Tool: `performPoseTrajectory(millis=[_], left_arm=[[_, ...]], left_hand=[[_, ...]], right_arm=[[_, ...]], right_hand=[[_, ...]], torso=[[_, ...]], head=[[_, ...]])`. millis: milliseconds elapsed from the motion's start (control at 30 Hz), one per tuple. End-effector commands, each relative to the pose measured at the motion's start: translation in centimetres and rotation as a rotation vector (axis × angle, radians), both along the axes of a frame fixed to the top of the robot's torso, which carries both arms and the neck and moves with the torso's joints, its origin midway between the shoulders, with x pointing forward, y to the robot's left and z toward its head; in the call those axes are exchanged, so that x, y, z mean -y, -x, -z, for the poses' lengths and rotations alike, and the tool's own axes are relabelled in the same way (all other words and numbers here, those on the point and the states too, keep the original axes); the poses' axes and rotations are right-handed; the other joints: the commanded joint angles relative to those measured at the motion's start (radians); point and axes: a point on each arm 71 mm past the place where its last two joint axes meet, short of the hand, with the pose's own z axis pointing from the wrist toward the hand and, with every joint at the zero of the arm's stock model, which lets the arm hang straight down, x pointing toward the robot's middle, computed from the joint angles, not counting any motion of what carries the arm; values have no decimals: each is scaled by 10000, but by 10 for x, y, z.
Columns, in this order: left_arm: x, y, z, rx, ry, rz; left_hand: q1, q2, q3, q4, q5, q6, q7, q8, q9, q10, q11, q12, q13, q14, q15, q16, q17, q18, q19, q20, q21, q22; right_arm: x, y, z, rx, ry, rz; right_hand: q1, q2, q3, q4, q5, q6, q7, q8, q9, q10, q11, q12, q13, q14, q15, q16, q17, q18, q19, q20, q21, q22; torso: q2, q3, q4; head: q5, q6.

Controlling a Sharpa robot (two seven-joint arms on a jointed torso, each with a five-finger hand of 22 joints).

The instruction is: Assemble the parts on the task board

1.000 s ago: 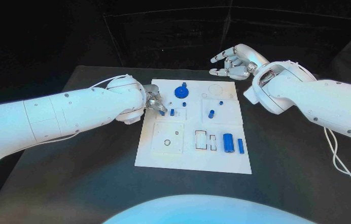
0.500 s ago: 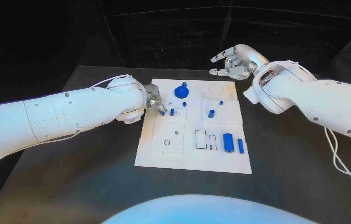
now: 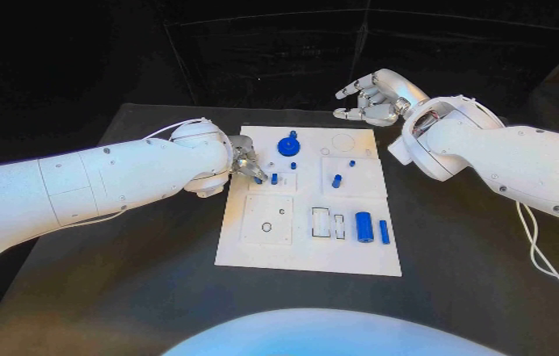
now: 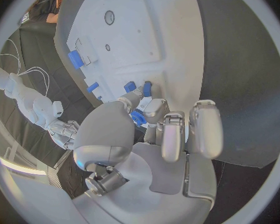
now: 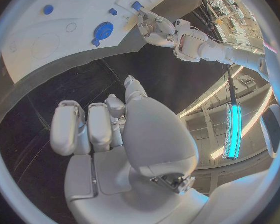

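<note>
On the black table (image 3: 140, 291), the left hand (image 3: 245, 162) half hides a pinched blue part (image 4: 138, 117); right hand (image 3: 375, 99) empty, fingers apart.

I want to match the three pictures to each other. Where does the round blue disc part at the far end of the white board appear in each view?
Head view: round blue disc part stands near the task board's far edge, beside the left hand.
Left wrist view: I cannot pick it out with certainty.
Right wrist view: it lies on the board beyond the right hand, at.
Shared landmark: the white task board.
</note>
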Motion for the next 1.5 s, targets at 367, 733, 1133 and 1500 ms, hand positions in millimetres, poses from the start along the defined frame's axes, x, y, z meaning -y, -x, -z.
performPoseTrajectory(millis=[367, 733, 1133, 1500], left_arm=[[1, 0, 5, -259, -96, 8], [-1, -2, 5, -212, -99, -85], [-3, -2, 3, 59, 111, -220], [-7, -1, -2, 520, 519, -381]], left_hand=[[-273, 66, -325, 199, 37, 141, 0, 5, -10, 40, 0, 71, 52, 1039, -110, 31, 2635, -111, 131, -94, 83, 500], [-687, -108, -966, 493, 36, 291, -26, 117, 53, 97, -16, 152, 123, 1039, -128, 31, 2635, -126, 164, -111, 134, 568], [-1261, -272, -2088, 1036, 37, 352, -80, 296, 177, 164, -67, 236, 176, 1039, -167, 31, 2635, -153, 221, -145, 227, 683], [-1262, -200, -3084, 1424, 39, 288, -122, 391, 247, 150, -102, 205, 116, 1039, -210, 31, 2635, -148, 224, -186, 198, 681]], right_arm=[[-1, 0, -1, 40, -22, -60], [-1, 0, -1, 46, -24, -59], [-1, 0, -1, 41, -18, -61], [-1, -1, -1, 40, -25, -63]], right_hand=[[14, 79, -52, 23, 15, -51, 5, 51, -13, -77, 0, -25, -9, 126, -10, -63, -11, -16, -65, 14, -33, -7], [15, 90, -64, 32, 8, -51, 5, 56, -12, -88, 0, -34, -25, 124, -10, -74, -25, -15, -68, 14, -37, -14], [11, 91, -69, 36, 6, -52, 6, 57, -12, -92, 1, -39, -31, 124, -10, -76, -28, -13, -71, 14, -41, -20], [11, 91, -69, 36, 6, -52, 6, 57, -12, -92, 1, -39, -31, 124, -10, -76, -28, -13, -71, 14, -41, -20]], torso=[[0, 0, -3], [3, -2, -1], [3, -8, 4], [-1, -4, 10]], head=[[-3, -14], [-14, -10], [-35, -12], [-33, -16]])
